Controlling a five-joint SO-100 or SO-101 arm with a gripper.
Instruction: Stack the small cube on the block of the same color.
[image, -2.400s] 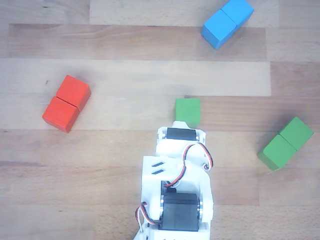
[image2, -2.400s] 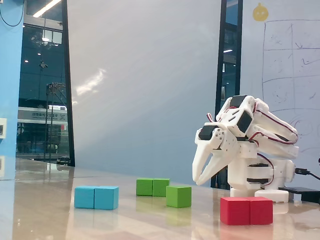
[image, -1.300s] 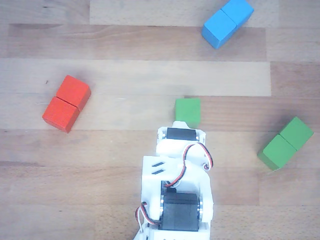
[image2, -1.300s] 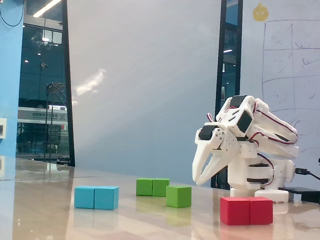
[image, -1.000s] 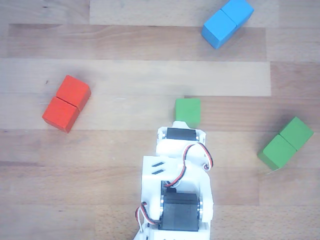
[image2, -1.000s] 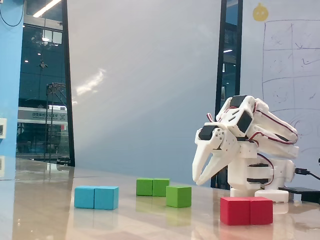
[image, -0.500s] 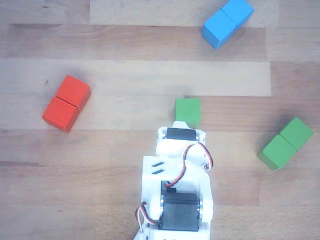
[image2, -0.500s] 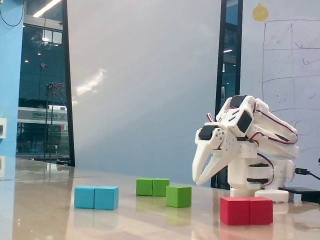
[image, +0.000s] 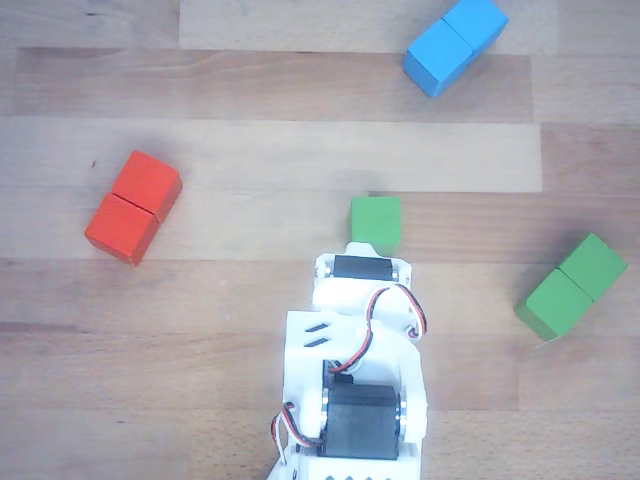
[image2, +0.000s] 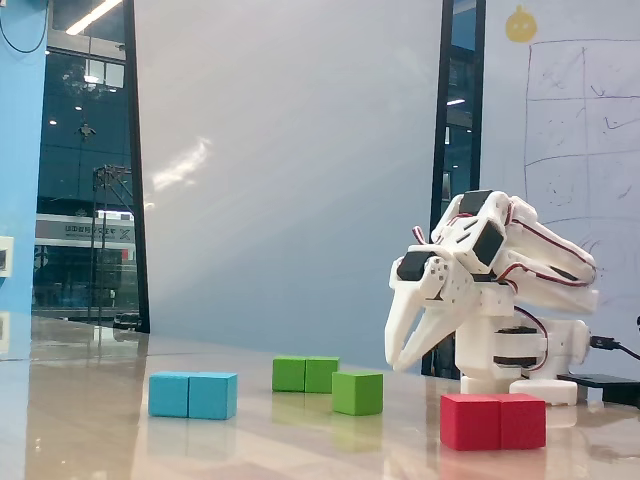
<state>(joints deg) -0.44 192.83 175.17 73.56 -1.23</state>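
1. In the fixed view I see the end effector (image2: 398, 362) pointing down, fingertips clear above the counter (image2: 250, 430) with daylight under them. The two fingers are fully shut, nothing between them.
2. From the other view the white arm body hides the fingers; only the wrist housing shows, just below the small green cube (image: 375, 223).
3. The small green cube (image2: 357, 392) sits flat on the counter (image: 250, 300), alone, near the end effector but not touched by it in the fixed view.
4. The long green block (image: 572, 286) lies well apart to the cube's right in the other view, angled, seam across its middle. In the fixed view the long green block (image2: 306, 374) shows behind the cube.
5. The red double block (image: 133, 206) lies at left in the other view; the blue double block (image: 455, 46) is at the top.
6. In the fixed view the red double block (image2: 493, 421) is nearest the camera and the blue double block (image2: 193, 395) sits at left.
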